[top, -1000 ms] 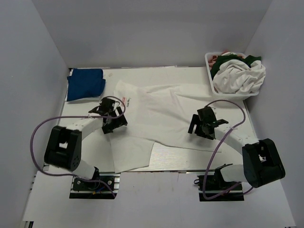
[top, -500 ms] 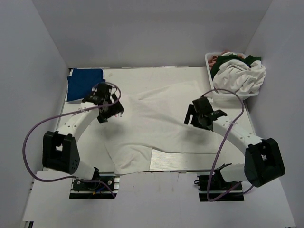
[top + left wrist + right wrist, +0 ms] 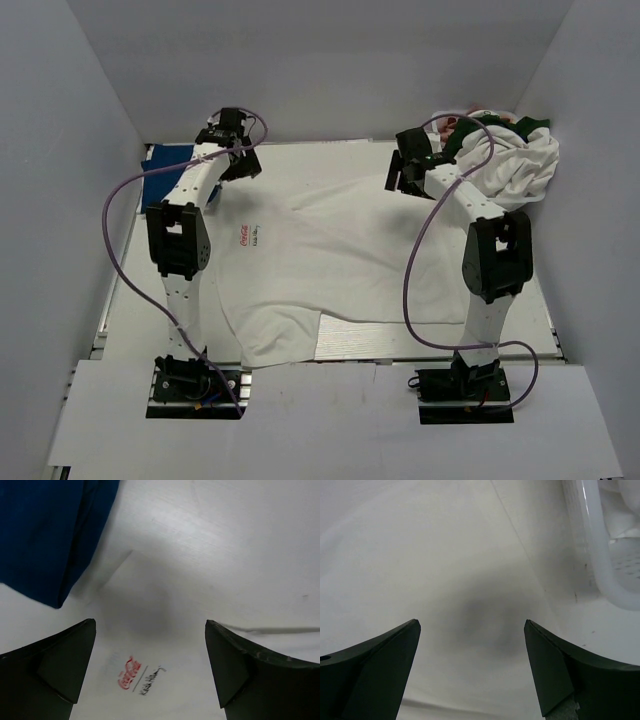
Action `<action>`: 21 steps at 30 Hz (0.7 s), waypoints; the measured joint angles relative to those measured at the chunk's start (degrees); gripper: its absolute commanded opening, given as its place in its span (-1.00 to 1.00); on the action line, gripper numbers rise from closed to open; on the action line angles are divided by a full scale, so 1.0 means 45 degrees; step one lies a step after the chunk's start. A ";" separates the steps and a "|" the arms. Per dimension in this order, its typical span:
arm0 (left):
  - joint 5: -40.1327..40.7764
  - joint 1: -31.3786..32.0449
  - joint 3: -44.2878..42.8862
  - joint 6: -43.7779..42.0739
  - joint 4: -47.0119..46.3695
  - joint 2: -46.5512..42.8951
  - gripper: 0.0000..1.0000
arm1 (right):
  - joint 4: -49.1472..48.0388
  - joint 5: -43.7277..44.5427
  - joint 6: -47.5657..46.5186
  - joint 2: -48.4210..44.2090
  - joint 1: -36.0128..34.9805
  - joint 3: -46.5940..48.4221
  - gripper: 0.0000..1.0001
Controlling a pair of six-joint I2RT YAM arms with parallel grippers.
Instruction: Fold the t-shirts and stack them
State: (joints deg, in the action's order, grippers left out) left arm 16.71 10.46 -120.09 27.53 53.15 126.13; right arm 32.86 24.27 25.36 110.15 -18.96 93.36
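A large white t-shirt (image 3: 340, 250) lies spread flat over the middle of the table, with a small red chest print (image 3: 250, 235) on its left side. My left gripper (image 3: 238, 160) is open and empty above the shirt's far left corner. In the left wrist view (image 3: 150, 625) the print (image 3: 129, 674) shows between the jaws. My right gripper (image 3: 405, 172) is open and empty above the shirt's far right corner, and the right wrist view (image 3: 471, 622) shows white cloth (image 3: 445, 555) below it. A folded royal-blue t-shirt (image 3: 165, 178) lies at the far left and also shows in the left wrist view (image 3: 45, 530).
A white lattice basket (image 3: 525, 200) at the far right holds a heap of white, dark green and pink shirts (image 3: 510, 155). Its wall (image 3: 592, 545) is close to my right gripper. Grey walls enclose the table on three sides. A ribbed metal strip (image 3: 360, 345) shows at the near edge.
Both arms have reached from mid-table to the far edge, passing over the white shirt. Both grippers now stand open above it. The red print now lies face up.
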 measured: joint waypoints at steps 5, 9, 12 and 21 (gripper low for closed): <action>-0.0141 -0.0233 0.3303 -0.0374 -0.0306 -0.0869 1.00 | 0.0155 -0.0015 -0.0894 -0.0015 0.0345 -0.0481 0.81; -0.0471 -0.0248 0.3604 -0.0772 -0.0559 -0.1093 1.00 | 0.0097 -0.0325 -0.1540 0.0136 0.0597 -0.0214 0.81; -0.0389 -0.0301 0.1899 -0.0923 -0.0287 -0.0525 1.00 | 0.0034 -0.0539 -0.2050 0.0996 0.0787 0.0962 0.81; -0.0554 -0.1044 0.1826 -0.0889 -0.0690 0.0510 1.00 | -0.0015 -0.0923 -0.2730 0.3128 0.1190 0.2356 0.81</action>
State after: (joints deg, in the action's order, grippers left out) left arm 14.22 5.76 -111.87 23.53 50.04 128.42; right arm 32.80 20.12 13.08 124.22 -13.61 103.96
